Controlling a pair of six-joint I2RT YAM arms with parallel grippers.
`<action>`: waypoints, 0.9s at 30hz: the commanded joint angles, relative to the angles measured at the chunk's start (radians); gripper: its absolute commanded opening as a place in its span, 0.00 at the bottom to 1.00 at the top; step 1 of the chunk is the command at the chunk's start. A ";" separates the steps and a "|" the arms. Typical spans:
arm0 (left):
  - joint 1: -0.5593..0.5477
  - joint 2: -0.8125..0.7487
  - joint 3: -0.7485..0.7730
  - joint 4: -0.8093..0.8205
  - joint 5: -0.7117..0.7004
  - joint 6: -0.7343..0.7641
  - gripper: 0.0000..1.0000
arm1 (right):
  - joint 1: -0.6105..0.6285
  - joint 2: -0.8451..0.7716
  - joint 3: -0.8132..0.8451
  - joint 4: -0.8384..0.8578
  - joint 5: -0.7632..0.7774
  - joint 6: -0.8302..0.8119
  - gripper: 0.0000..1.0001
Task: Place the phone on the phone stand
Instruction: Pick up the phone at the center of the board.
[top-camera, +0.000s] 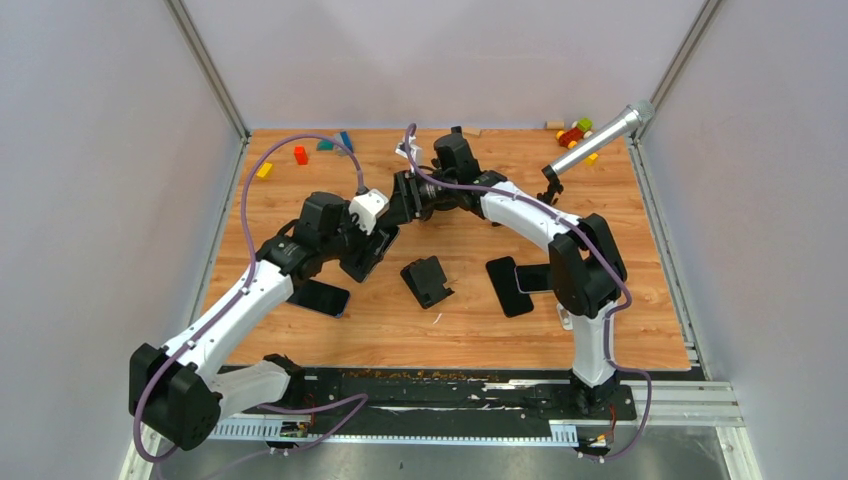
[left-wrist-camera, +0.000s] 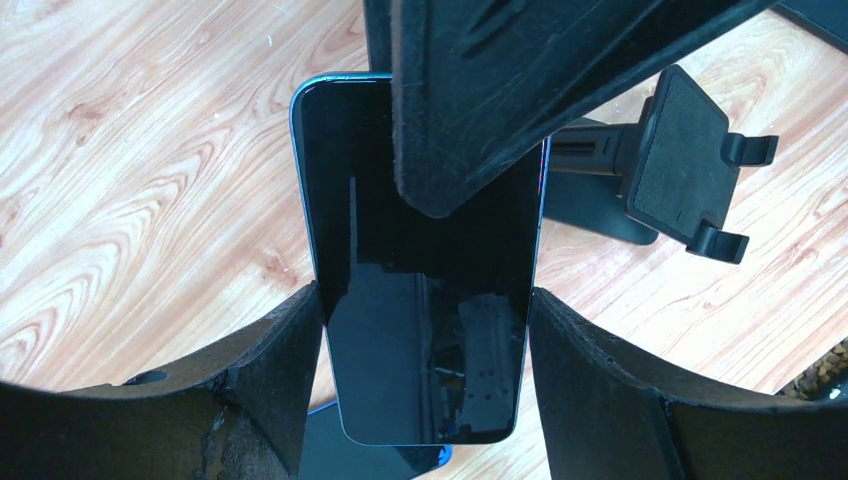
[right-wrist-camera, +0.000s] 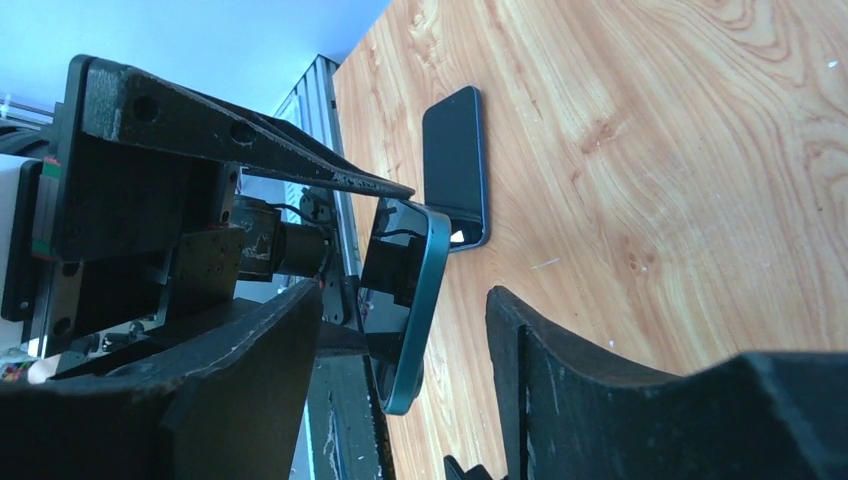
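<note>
My left gripper (left-wrist-camera: 425, 385) is shut on a dark phone with a teal-blue rim (left-wrist-camera: 420, 290), gripping its long edges and holding it above the table. In the top view the left gripper (top-camera: 377, 243) sits just left of the black phone stand (top-camera: 427, 281), which also shows in the left wrist view (left-wrist-camera: 682, 160). My right gripper (right-wrist-camera: 405, 335) is open, its fingers (right-wrist-camera: 560, 380) straddling the free end of the held phone (right-wrist-camera: 412, 300) with a gap on each side. In the top view the right gripper (top-camera: 402, 203) meets the left one.
A second phone (top-camera: 321, 298) lies flat under the left arm, also in the right wrist view (right-wrist-camera: 455, 165). A third phone (top-camera: 509, 287) lies right of the stand. Toy blocks (top-camera: 300, 155) and toys (top-camera: 575, 132) sit at the back, by a silver cylinder (top-camera: 600, 140).
</note>
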 joint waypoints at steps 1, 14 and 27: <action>-0.016 -0.032 0.010 0.073 -0.030 0.030 0.17 | 0.012 0.021 -0.008 0.082 -0.046 0.055 0.60; -0.025 -0.031 0.006 0.083 -0.070 0.040 0.16 | 0.021 0.031 -0.070 0.159 -0.095 0.110 0.40; -0.027 -0.027 -0.002 0.092 -0.088 0.044 0.17 | 0.016 0.019 -0.055 0.240 -0.122 0.183 0.00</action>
